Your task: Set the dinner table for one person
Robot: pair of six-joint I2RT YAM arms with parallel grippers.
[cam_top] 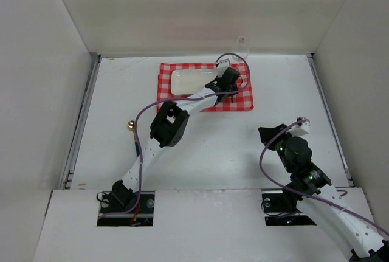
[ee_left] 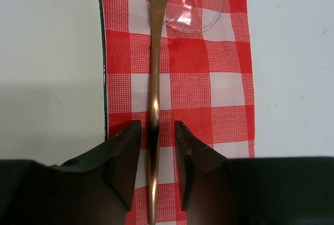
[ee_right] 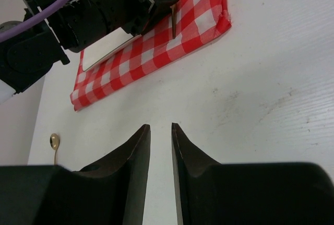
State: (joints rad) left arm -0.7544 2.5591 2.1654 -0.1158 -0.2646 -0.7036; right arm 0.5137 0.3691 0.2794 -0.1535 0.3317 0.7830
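On the dinner table (cam_top: 213, 152) lies a red-and-white checked cloth (cam_top: 240, 101) with a white rectangular plate (cam_top: 188, 81) on it. My left gripper (cam_top: 230, 86) hangs over the cloth's right side. In the left wrist view its jaws (ee_left: 156, 126) stand open on either side of a copper-coloured utensil handle (ee_left: 154, 79), which lies flat on the cloth (ee_left: 219, 89). A clear wine glass base (ee_left: 193, 6) rests on the cloth just beyond. My right gripper (cam_top: 268, 133) hovers over bare table, its jaws (ee_right: 160, 127) a little open and empty.
A gold spoon (cam_top: 130, 126) lies on the table left of the left arm's elbow, also seen as the spoon (ee_right: 54, 141) in the right wrist view. The wine glass (cam_top: 243, 46) stands at the cloth's back right corner. White walls enclose the table on three sides.
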